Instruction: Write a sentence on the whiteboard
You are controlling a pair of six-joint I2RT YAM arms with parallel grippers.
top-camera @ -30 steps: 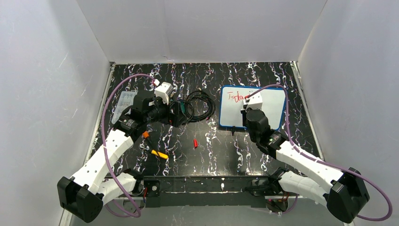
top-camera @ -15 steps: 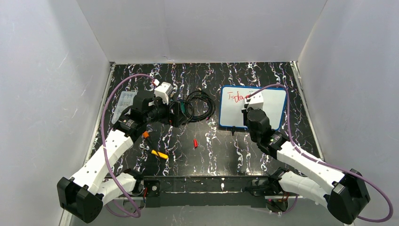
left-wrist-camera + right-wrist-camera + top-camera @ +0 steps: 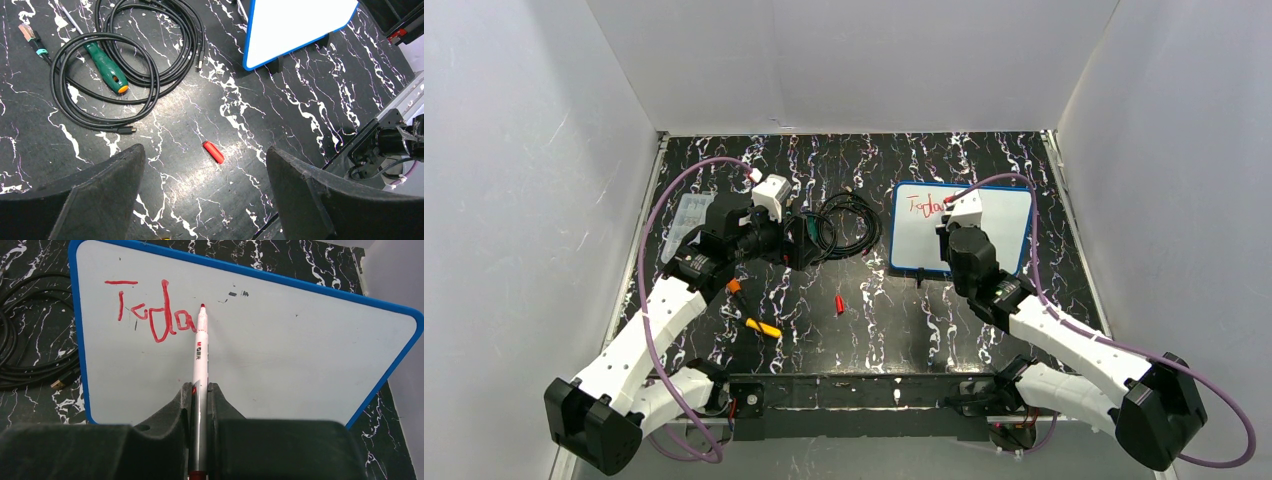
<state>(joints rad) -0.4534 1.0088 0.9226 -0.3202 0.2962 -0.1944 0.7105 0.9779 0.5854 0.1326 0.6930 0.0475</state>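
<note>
Now the right gripper (image 3: 200, 392) is clamped on a white-barrelled red marker pen (image 3: 200, 352), its two black fingers (image 3: 176, 405) pressed against the barrel. The pen's red tip sits just right of the last red letter. Whether the tip touches the surface cannot be told.

The rectangular white whiteboard with its thin blue frame (image 3: 310, 360) stands on small black feet at the far right of the black marbled table (image 3: 894, 320), beside a coil of black cable (image 3: 125, 65). On it the red handwritten sentence (image 3: 150, 315) so far reads "Toda".

Against the overhead view a second ago, the right wrist has shifted slightly away from the arm bases. The left arm has not moved. The left gripper (image 3: 202, 155) hangs with its fingers wide apart and holds nothing, above a small red pen cap (image 3: 213, 152) lying on the table. A green-handled screwdriver (image 3: 106, 69) lies inside the cable coil.
</note>
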